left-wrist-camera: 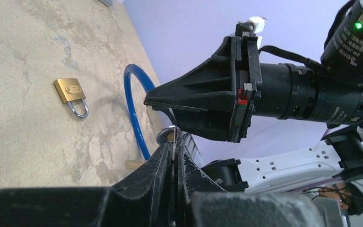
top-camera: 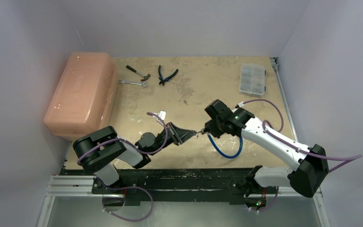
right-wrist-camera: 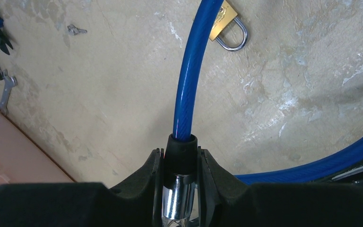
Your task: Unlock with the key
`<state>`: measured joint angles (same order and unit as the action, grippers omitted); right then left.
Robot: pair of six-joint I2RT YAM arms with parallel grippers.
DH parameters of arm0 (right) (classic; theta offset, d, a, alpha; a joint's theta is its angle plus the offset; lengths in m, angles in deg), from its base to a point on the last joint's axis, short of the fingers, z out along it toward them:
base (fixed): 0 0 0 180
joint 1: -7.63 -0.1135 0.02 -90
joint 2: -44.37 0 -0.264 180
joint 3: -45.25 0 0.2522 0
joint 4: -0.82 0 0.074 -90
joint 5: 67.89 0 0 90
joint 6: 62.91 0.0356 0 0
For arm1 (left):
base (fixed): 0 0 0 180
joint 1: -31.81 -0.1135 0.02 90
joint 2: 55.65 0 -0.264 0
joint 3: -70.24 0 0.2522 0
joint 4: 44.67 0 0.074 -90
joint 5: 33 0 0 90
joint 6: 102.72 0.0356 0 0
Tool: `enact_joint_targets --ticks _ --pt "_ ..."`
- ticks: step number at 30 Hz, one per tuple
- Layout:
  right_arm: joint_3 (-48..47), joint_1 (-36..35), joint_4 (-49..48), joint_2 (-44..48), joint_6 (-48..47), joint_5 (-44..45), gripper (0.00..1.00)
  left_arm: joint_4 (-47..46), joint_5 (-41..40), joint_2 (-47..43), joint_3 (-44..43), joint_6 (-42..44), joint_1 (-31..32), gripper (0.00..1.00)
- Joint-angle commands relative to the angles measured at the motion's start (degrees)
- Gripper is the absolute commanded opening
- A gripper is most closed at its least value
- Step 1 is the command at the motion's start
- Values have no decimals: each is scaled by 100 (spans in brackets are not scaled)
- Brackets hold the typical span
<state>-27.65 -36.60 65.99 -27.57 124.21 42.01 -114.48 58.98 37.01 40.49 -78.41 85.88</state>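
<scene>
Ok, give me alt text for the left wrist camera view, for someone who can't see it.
The left gripper is shut on a small silvery key, held just beneath the black right gripper. Behind them a blue cable loops over the beige table, where a brass padlock lies at the left.

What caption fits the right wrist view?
The right gripper clamps the blue cable lock by its end; brass padlock lies beyond.
</scene>
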Motion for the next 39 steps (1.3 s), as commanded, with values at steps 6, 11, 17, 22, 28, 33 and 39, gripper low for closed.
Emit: enact_joint_targets --ticks 6,11,17,22,28,33,39 --pt "-476 -6 816 52 756 58 0 -1427 -343 -218 143 -458 1 0" --pt "-718 -16 944 -159 1005 -184 0 -1414 -510 -623 490 -415 -25 0" --pt "-818 -24 981 -691 1001 -668 0 -380 -330 -1437 470 39 -27 0" --pt "-792 -50 567 -864 866 -939 0 569 -312 -2070 516 197 -79 0" --pt "-781 -51 339 -805 883 -766 0 2240 -360 -2842 363 179 -80 0" --pt "-748 -46 242 -866 890 -825 0 2762 -458 -2900 310 118 -80 0" --pt "-851 -51 269 -916 881 -816 0 2095 -357 -2357 355 15 -80 0"
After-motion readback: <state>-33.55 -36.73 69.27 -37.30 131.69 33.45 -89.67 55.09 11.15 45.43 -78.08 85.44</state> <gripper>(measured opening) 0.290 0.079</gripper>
